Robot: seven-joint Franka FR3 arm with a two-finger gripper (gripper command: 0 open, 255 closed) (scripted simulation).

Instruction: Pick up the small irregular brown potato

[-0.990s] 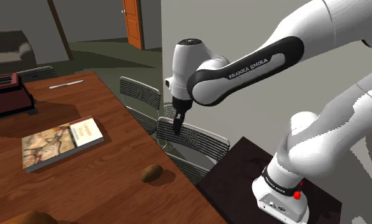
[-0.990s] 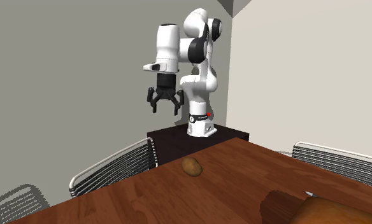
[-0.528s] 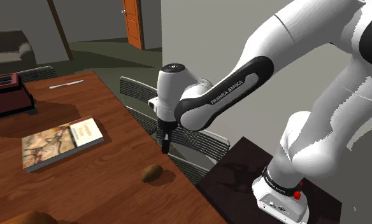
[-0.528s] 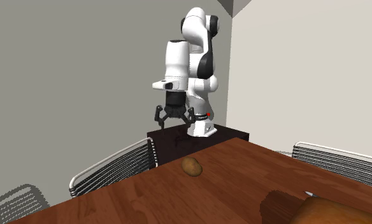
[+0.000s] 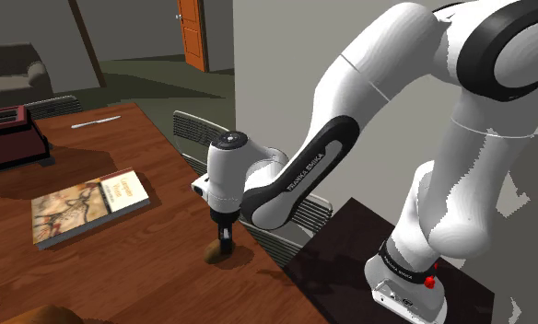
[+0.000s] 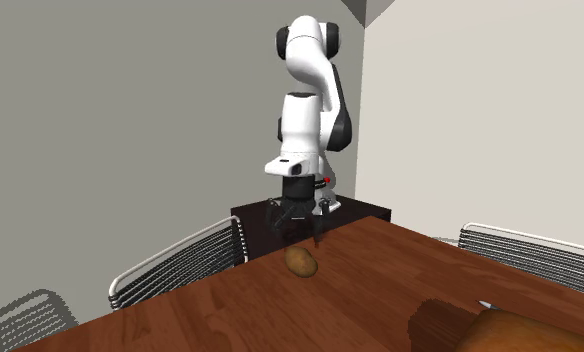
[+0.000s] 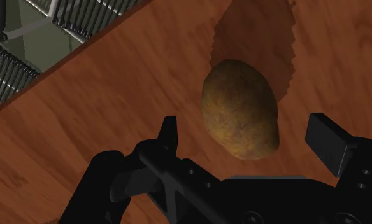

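Wrist view: black fingers (image 7: 168, 137) spread wide, clasping nothing, one on each side of potato (image 7: 241, 108), neither touching it. Brown and lumpy, lying flat on bare wooden table (image 5: 134, 265), close to the long edge beside the wire chairs (image 5: 200, 134), toward the end nearest the stand (image 5: 350, 253). Gripper (image 6: 297, 236) pointing straight down, just above potato, tips close to its upper side. Whether level with it or a little higher, cannot tell. Dark shadow (image 7: 255, 35) on the wood touching potato's far end. Book (image 5: 87, 202) well apart, farther in from that same edge.
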